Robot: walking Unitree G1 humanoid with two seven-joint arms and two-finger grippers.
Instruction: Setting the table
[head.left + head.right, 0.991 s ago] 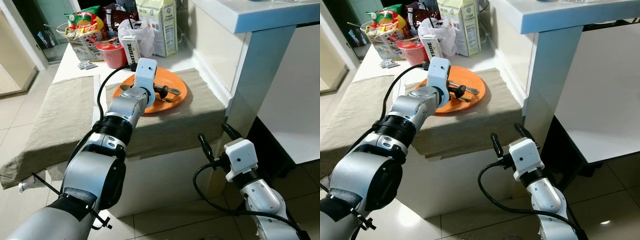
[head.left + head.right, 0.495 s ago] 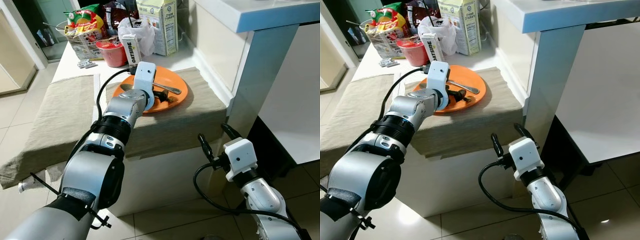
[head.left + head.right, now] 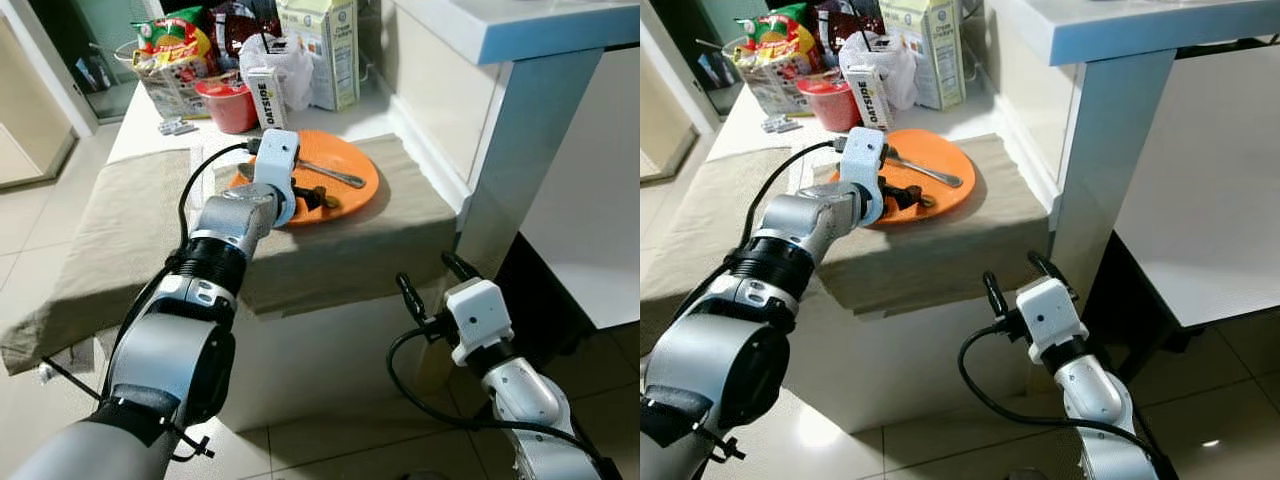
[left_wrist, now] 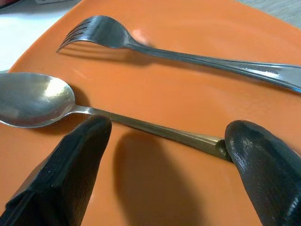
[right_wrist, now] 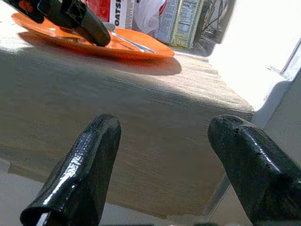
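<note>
A beige cloth [image 3: 110, 240] drapes the low white worktop [image 3: 150, 125], and at the worktop's far end stand a snack bag [image 3: 165, 45], a red cup [image 3: 228, 105], an Oatside carton [image 3: 265, 97], a white plastic bag [image 3: 290, 60] and a tall milk carton [image 3: 325, 50]. The left gripper [image 4: 164, 155] reaches over the near-left part of the orange plate [image 3: 350, 195], which lies on the cloth. Its jaws are spread wide, one by the spoon's neck and the other at the end of its handle — the fingertips [image 4: 80, 155] are close to the handle but not closed on it. The spoon lies flat on the plate, and the fork [image 4: 141, 47] lies on the plate just beyond it. To the right rises a pale table leg [image 3: 515, 150]. The right gripper [image 3: 1020, 285] hangs low in front of the worktop's near right corner, jaws released and empty, over the tiled floor [image 3: 330, 440]
</note>
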